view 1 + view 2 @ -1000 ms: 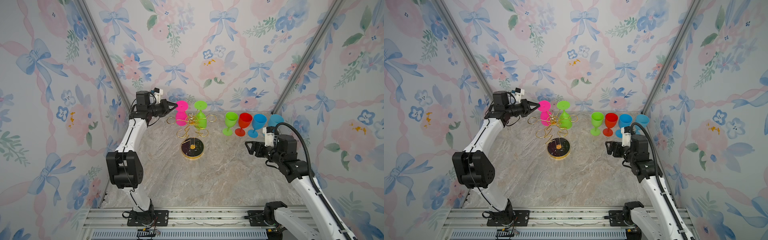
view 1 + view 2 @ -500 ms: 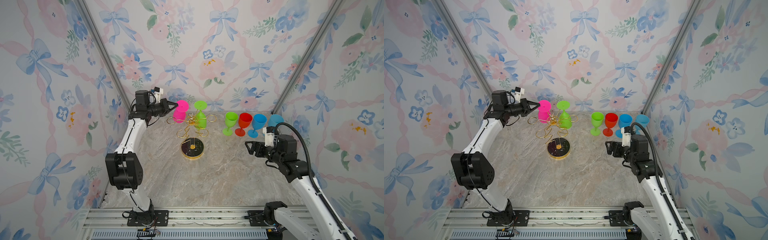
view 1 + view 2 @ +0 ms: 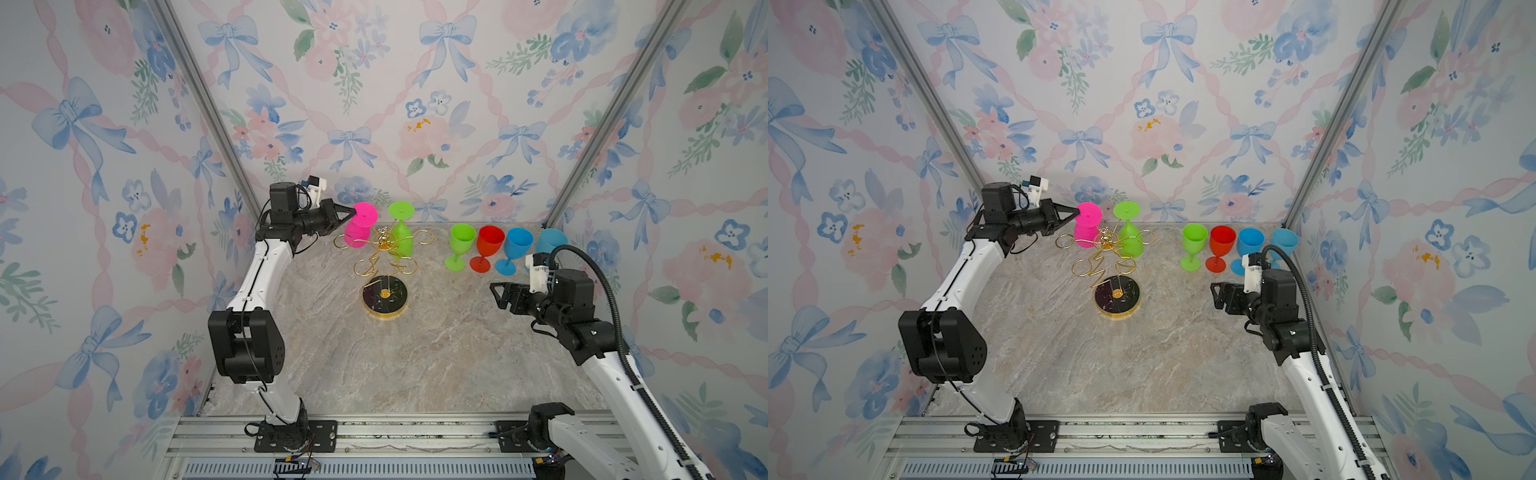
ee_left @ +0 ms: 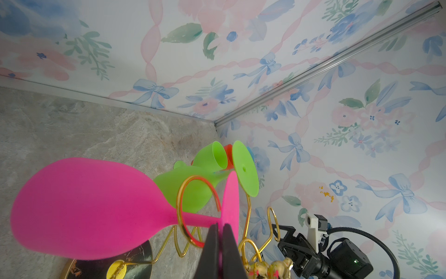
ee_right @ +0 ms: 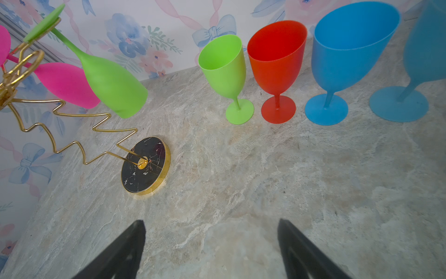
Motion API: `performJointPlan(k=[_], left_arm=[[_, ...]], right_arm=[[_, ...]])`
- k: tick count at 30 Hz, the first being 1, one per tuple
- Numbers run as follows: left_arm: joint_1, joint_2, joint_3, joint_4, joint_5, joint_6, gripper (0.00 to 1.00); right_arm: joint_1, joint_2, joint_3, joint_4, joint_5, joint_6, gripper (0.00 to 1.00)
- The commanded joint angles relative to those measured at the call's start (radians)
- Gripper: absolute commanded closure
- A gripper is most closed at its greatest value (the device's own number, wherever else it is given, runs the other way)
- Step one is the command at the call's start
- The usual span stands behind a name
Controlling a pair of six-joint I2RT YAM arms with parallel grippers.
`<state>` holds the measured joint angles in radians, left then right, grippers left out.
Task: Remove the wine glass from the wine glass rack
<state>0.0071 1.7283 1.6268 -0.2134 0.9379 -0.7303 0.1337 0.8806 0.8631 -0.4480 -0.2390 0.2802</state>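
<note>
A pink wine glass [image 3: 356, 235] [image 3: 1085, 233] hangs upside down on the gold wire wine glass rack [image 3: 384, 297] [image 3: 1117, 297], with its stem through a ring arm [image 4: 179, 207]. My left gripper [image 3: 353, 212] [image 3: 1077, 211] [image 4: 220, 227] is shut on the edge of the glass's foot disc [image 4: 231, 205], next to the stem. A green wine glass [image 3: 401, 242] [image 5: 108, 82] hangs on the arm beside it. My right gripper [image 3: 496, 296] [image 5: 210, 221] is open and empty above the table, right of the rack.
Four glasses stand upright along the back right: green [image 3: 459, 245], red [image 3: 488, 248], blue [image 3: 515, 249] and light blue [image 3: 550, 241]. The back wall is close behind the rack. The rack's other ring arms [image 3: 405, 266] carry nothing.
The left jaws have closed the last bit onto the pink glass's foot, and the bowl has tipped slightly left. The right arm has not moved.
</note>
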Motion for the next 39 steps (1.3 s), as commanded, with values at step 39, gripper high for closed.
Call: performJointPlan(k=[39], left_arm=[[-0.060,-0.010,0.043,-0.004,0.040,-0.036,1.00]], right_arm=[[0.008,-0.030,-0.012,0.002,0.013,0.009,0.12]])
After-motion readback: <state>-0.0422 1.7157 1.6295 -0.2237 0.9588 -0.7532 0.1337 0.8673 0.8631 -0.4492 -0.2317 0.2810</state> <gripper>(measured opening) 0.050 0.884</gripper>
